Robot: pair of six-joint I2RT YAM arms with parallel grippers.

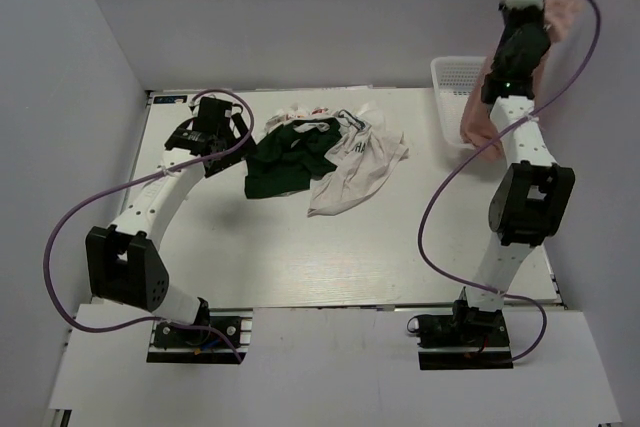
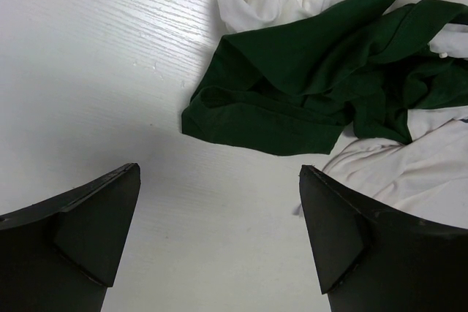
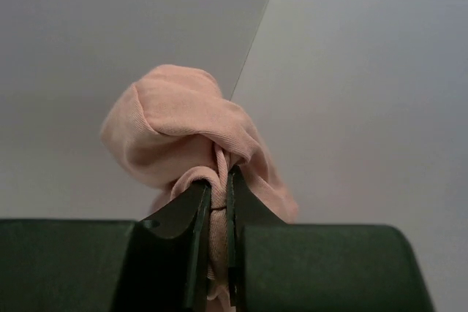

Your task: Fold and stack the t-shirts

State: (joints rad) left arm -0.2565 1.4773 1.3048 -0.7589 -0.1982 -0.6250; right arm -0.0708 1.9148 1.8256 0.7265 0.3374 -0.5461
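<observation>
The right gripper (image 3: pixel 218 193) is pinched on the pink shirt (image 3: pixel 175 129), holding it high at 1 o'clock, probably to clear the basket (image 1: pixel 452 75), while the left gripper (image 2: pixel 219 231) sits open at 10 o'clock beside the green shirt (image 2: pixel 292 78).

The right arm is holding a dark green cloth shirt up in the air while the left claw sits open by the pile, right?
Not green: the right gripper holds a dusty pink cloth t-shirt up in the air, as the right wrist view shows. The left gripper does sit open by the pile.
</observation>
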